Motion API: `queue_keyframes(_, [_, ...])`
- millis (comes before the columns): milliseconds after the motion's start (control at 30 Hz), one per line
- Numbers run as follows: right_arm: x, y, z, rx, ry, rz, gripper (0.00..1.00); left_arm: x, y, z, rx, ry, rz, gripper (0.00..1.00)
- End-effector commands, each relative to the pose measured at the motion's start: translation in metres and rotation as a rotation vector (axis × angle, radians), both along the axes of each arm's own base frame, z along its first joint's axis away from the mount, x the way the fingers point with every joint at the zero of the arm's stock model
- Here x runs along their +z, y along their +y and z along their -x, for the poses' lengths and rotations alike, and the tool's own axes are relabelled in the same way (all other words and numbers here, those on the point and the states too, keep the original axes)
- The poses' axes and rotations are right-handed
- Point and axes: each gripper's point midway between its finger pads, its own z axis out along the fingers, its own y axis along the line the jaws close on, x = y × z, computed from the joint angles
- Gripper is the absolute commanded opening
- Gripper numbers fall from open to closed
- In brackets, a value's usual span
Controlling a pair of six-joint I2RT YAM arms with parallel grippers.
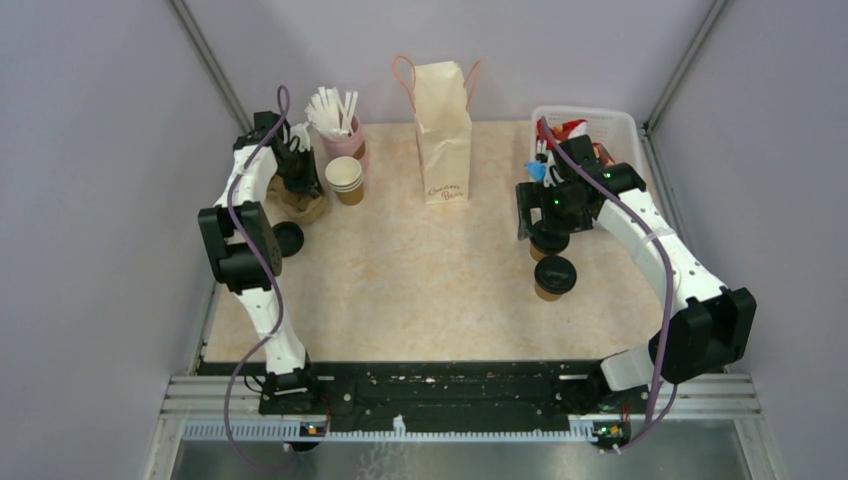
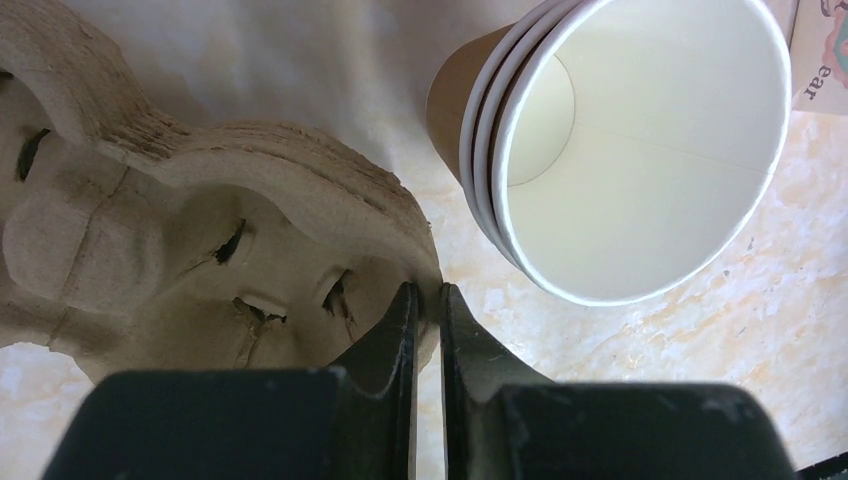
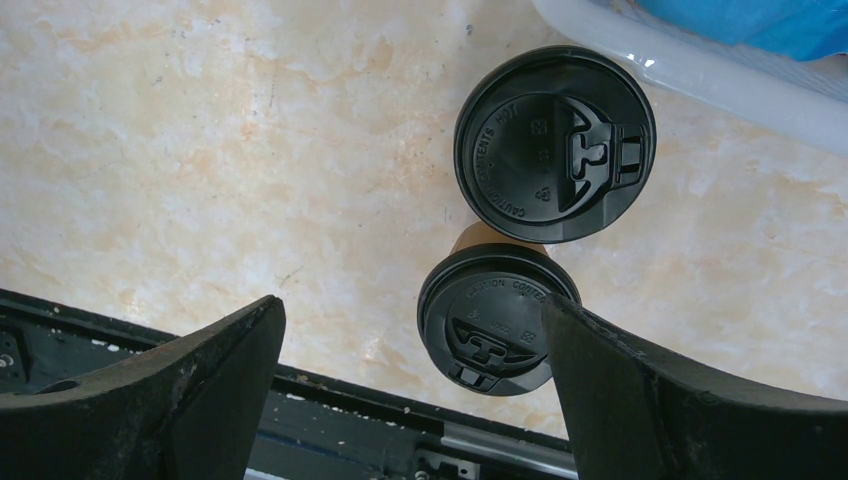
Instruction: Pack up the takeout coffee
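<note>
Two takeout coffees, brown paper cups with black lids, stand at the right of the table: one (image 1: 555,277) nearer the front, the other (image 1: 548,240) right under my right gripper (image 1: 540,215). In the right wrist view the jaws of that gripper (image 3: 410,310) stand wide open above both lids (image 3: 555,145) (image 3: 487,320); the right finger overlaps the nearer lid's edge. My left gripper (image 2: 427,300) is shut on the rim of a moulded cardboard cup carrier (image 2: 200,250) at the back left (image 1: 305,207). The paper bag (image 1: 443,130) stands upright at the back centre.
A stack of lidless white-rimmed cups (image 1: 345,180) (image 2: 620,150) stands right beside the carrier, with a pink cup of straws (image 1: 335,130) behind it. A loose black lid (image 1: 288,238) lies at the left edge. A white basket (image 1: 590,125) sits at the back right.
</note>
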Motion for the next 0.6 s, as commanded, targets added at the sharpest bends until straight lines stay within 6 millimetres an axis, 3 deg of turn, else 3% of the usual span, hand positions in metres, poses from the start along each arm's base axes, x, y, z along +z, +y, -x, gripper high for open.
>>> queue_keyframes(0, [0.015, 0.002, -0.002, 0.016, -0.065, -0.006, 0.99, 0.004, -0.004, -0.002, -0.011, 0.001, 0.039, 0.06])
queue_keyframes(567, [0.016, 0.002, -0.002, 0.014, -0.068, -0.005, 0.99, -0.013, -0.004, 0.006, -0.008, 0.05, 0.141, 0.08])
